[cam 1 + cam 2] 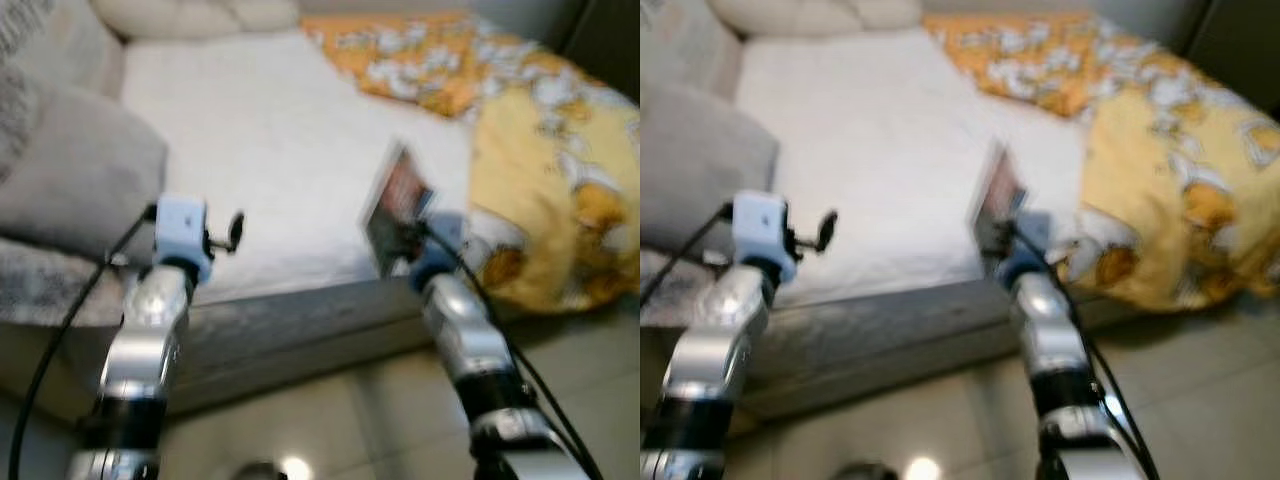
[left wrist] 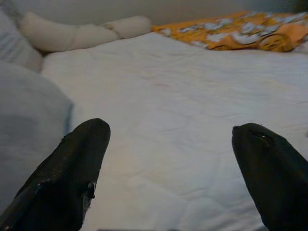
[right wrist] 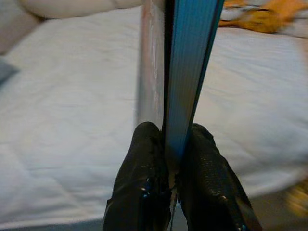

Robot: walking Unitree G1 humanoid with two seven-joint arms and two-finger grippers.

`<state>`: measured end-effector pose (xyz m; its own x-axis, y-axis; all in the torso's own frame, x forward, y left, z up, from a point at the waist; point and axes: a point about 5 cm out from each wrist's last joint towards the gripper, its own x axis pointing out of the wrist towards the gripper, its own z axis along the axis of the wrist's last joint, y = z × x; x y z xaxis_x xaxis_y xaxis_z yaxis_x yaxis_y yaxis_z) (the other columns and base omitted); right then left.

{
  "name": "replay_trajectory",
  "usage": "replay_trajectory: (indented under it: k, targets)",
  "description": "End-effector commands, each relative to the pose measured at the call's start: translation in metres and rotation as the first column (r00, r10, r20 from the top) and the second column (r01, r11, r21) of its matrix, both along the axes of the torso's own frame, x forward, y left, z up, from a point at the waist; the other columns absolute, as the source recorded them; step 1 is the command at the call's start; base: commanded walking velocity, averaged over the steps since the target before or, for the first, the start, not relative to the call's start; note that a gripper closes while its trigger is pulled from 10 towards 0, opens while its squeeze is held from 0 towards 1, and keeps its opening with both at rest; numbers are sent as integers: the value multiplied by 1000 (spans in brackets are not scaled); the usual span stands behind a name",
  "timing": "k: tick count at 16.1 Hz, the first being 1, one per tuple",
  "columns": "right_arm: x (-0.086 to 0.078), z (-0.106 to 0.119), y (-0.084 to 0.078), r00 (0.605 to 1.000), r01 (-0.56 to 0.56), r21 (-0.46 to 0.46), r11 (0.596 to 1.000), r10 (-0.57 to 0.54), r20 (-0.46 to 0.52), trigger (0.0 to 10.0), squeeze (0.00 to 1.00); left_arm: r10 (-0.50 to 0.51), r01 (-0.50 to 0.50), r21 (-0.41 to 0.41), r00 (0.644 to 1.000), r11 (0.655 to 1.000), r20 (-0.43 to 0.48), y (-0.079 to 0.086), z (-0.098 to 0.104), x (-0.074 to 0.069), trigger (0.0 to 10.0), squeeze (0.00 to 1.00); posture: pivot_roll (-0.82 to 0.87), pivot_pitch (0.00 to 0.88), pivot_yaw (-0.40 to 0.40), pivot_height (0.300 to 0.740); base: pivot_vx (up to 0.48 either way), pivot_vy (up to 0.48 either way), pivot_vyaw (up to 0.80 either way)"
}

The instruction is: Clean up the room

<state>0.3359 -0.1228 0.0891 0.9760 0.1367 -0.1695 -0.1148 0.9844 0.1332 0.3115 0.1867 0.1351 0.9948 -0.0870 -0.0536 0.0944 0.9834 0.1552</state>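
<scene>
white bed (image 1: 270, 150); beside it an orange-yellow blanket (image 1: 540, 170) with white figures; grey pillow (image 1: 70, 170); blue-edged book (image 3: 185, 72).

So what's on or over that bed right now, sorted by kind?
Grey pillow: 1
Patterned pillow: 1
Cream bolster cushions: 2, as far as I can tell
Orange and yellow patterned blanket: 1
Book, pinched in the right gripper: 1
Open, empty left gripper: 1
Total: 7
</scene>
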Motion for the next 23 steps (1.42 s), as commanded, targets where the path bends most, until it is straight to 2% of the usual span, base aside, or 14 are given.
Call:
replay_trajectory:
  k: [1, 12, 13, 16, 23]
  targets:
    - [4, 12, -11, 998, 29, -11, 1000, -29, 57, 10000, 0, -15, 15, 0, 1000, 1000, 4, -6, 1, 1, 10000, 12, 48, 0, -2, 740, 360, 0, 800]
    - [5, 13, -12, 998, 2, -25, 1000, 0, 58, 10000, 0, 17, -17, 1, 1000, 1000, -1, 0, 1, 1, 10000, 4, 54, 0, -10, 740, 369, 0, 0]
    - [5, 14, -7, 997, -41, -59, 997, 45, 69, 10000, 0, 24, -24, -10, 1000, 1000, -7, 1, -1, 2, 10000, 0, 45, 0, -5, 740, 371, 0, 750]
    - [6, 16, -7, 997, -40, -50, 998, 43, 71, 10000, 0, 30, -30, -14, 1000, 999, -11, 1, -2, 2, 10000, 0, 45, 0, -9, 740, 369, 0, 777]
    - [6, 16, -7, 996, -46, -42, 998, 49, 69, 10000, 0, 29, -29, -8, 1000, 1000, -12, 1, -3, 2, 10000, 4, 45, 0, -7, 740, 371, 0, 0]
